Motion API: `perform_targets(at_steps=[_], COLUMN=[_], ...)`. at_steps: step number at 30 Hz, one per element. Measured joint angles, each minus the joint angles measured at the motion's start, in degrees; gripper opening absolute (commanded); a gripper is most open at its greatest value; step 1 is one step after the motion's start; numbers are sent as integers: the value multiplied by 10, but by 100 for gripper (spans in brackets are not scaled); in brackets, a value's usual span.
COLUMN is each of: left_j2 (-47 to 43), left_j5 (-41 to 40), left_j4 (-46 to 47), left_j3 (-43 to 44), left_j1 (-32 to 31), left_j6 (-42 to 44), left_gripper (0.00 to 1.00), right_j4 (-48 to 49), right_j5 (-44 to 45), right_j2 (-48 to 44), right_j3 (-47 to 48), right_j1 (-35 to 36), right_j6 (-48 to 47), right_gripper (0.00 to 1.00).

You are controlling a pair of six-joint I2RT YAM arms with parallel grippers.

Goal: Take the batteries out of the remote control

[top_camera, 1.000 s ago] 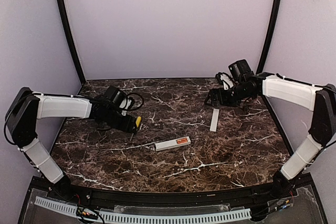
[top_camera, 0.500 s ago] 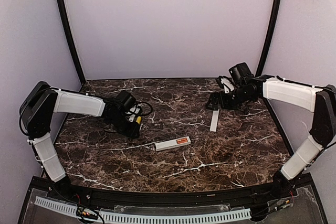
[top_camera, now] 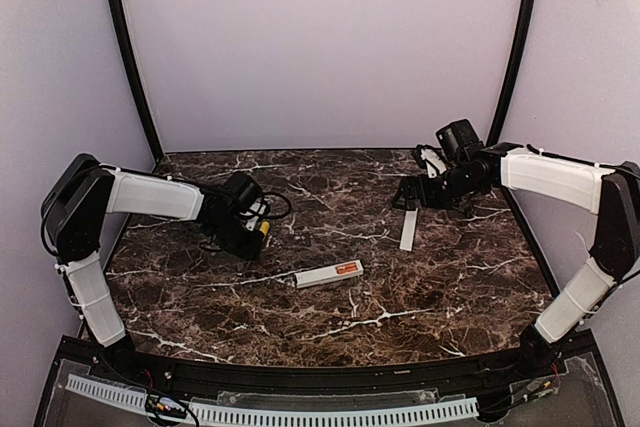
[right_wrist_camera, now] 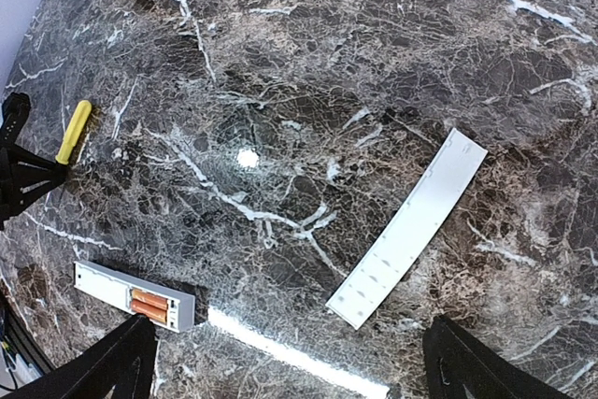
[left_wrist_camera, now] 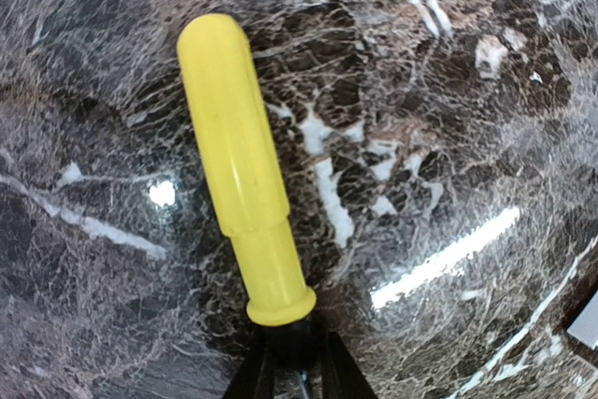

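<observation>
Wider a second ago, left gripper (left_wrist_camera: 291, 369) now pinched on one yellow screwdriver (left_wrist_camera: 241, 165) at centre left, right gripper (right_wrist_camera: 299, 376) spread wide, one remote (top_camera: 329, 273), two batteries (right_wrist_camera: 149, 306) inside, one cover strip (right_wrist_camera: 409, 228)

Top cam high over whole table (top_camera: 330, 217); L wrist close on screwdriver (left_wrist_camera: 243, 165); R wrist farther, same screwdriver + remote control (right_wrist_camera: 134, 296).

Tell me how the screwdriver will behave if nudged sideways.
The screwdriver would probably roll: its yellow handle is round and lies flat on the glossy table. It looks rigid, so likely no flexing.
</observation>
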Motion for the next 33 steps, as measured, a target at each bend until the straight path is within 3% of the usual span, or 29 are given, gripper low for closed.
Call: perform_targets(at_steps=[4,18,25,33], left_j2=[1,-46,-102,-107], left_j5=[-10,-19,37,116], left_j4=[2,70,159,222], left_j3=[0,-38,-68,-80], left_j1=[-1,-36,-65,-69], left_j6=[3,46,110,169], left_gripper=[1,0,0,0], right_j4=[0,-6,-14,-43], right_j5=[2,-14,-64,-158], right_j2=[0,0,0,0], right_j3=[0,5,37,72], right_j1=[0,0,0,0], right_j6=[-1,1,6,16], right_gripper=[99,99,99,99])
